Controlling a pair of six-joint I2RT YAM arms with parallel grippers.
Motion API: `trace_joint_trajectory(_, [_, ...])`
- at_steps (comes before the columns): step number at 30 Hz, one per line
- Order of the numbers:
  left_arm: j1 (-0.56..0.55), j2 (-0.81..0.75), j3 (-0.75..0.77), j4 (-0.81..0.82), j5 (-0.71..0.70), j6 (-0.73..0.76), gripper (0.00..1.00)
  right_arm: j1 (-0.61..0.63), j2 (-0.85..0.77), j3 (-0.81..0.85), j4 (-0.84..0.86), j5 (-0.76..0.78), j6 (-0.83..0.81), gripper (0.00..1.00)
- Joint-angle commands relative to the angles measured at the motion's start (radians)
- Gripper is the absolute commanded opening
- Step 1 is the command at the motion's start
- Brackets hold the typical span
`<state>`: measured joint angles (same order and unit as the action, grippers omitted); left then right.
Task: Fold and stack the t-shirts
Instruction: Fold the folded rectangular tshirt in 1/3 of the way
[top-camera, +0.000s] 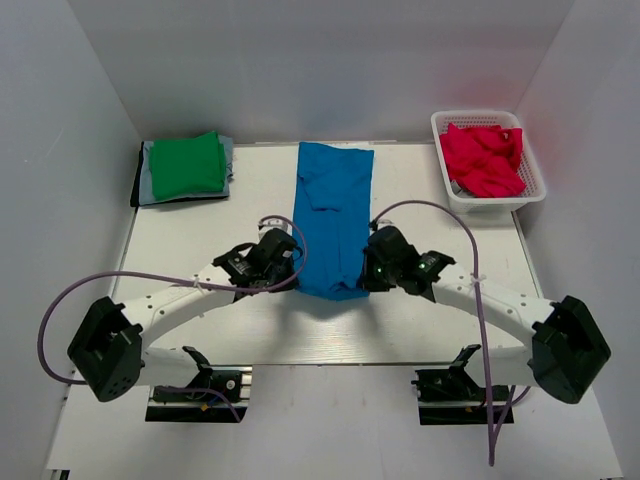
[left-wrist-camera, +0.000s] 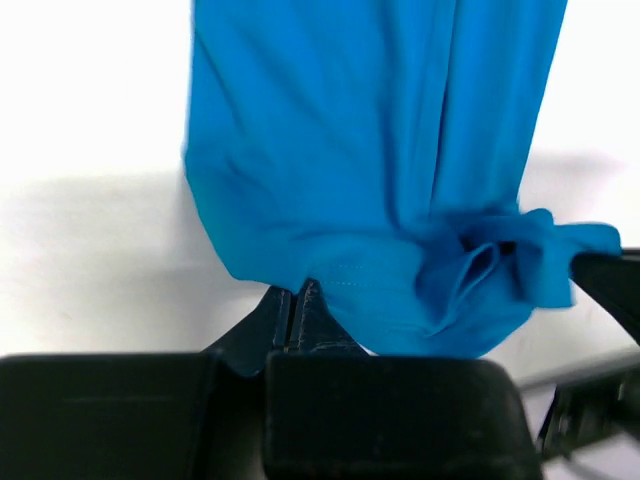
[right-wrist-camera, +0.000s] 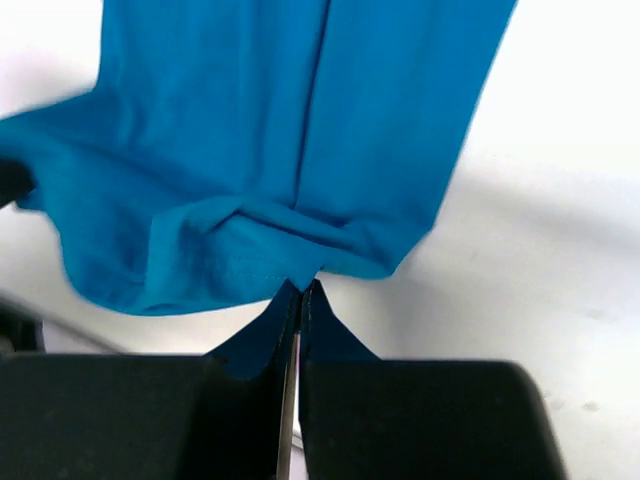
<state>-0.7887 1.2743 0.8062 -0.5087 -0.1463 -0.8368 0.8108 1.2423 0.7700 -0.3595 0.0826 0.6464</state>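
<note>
Gripping the near hem of the bright blue t-shirt (top-camera: 335, 200), both of your pincers are closed right down on the cloth. Your left pincer (left-wrist-camera: 297, 303) has its two fingers pressed flat together, with the stitched edge of the hem caught between their tips at the shirt's near left corner. Your right pincer (right-wrist-camera: 301, 296) is clamped just as tightly, no gap showing between its fingers, and it has the hem at the near right corner.

You can see from above that the shirt is folded lengthwise into a long narrow strip. It runs down the middle of the table (top-camera: 200, 240), from the far edge towards the arm bases. A sleeve is folded in on top near the far end. The near end, between your two pincers, is bunched and rumpled, and it throws a shadow on the table beneath it.

At the far left corner of the table lies a folded green t-shirt (top-camera: 187, 165). It rests on top of the grey and dark shirts (top-camera: 146, 185), whose edges show around it. At the far right corner stands the white mesh basket (top-camera: 536, 186), holding the crimson-pink shirts (top-camera: 483, 160) in a loose heap. Both the stack and the basket sit well apart from the blue strip.
</note>
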Motion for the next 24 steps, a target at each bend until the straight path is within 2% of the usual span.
trace_joint_trajectory(1, [0.023,0.014,0.085,0.007,-0.165,-0.022,0.00,-0.038,0.052,0.107,0.005,0.123,-0.034,0.00])
trace_joint_trajectory(3, [0.035,0.062,0.126,0.032,-0.196,-0.013,0.00,-0.054,0.095,0.138,0.023,0.137,-0.039,0.00])
trace_joint_trajectory(6, [0.063,0.170,0.296,0.032,-0.232,0.071,0.00,-0.084,0.140,0.198,0.034,0.155,-0.065,0.00])
trace_joint_trajectory(9, [0.088,0.279,0.397,0.044,-0.233,0.142,0.00,-0.113,0.175,0.268,0.039,0.198,-0.091,0.00])
trace_joint_trajectory(12, [0.112,0.350,0.477,0.032,-0.242,0.153,0.00,-0.140,0.210,0.314,0.069,0.195,-0.116,0.00])
trace_joint_trajectory(20, [0.201,0.496,0.608,0.099,-0.174,0.225,0.00,-0.217,0.356,0.437,0.103,0.115,-0.157,0.00])
trace_joint_trajectory(24, [0.223,0.565,0.620,0.170,-0.154,0.266,0.00,-0.254,0.407,0.459,0.128,0.068,-0.163,0.00])
